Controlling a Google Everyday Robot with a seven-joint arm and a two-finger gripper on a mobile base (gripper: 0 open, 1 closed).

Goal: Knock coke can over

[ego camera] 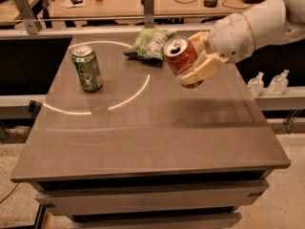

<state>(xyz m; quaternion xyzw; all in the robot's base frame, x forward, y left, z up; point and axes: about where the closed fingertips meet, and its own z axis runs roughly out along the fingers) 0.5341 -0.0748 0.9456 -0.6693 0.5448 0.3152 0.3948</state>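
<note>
I record the gripper [196,56] at far right, fingers clamped on the coke can [177,58], held tilted above the grey table [157,123]. A green soda can [87,68] stands far left, with a green snack bag [151,43] beyond. Wooden desks [124,4] stand behind.

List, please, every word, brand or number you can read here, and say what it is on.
No text can be read.
coke can, tilted above the table in the gripper at upper right: script blurred.
green can: print blurred.
green bag: print blurred.
</note>
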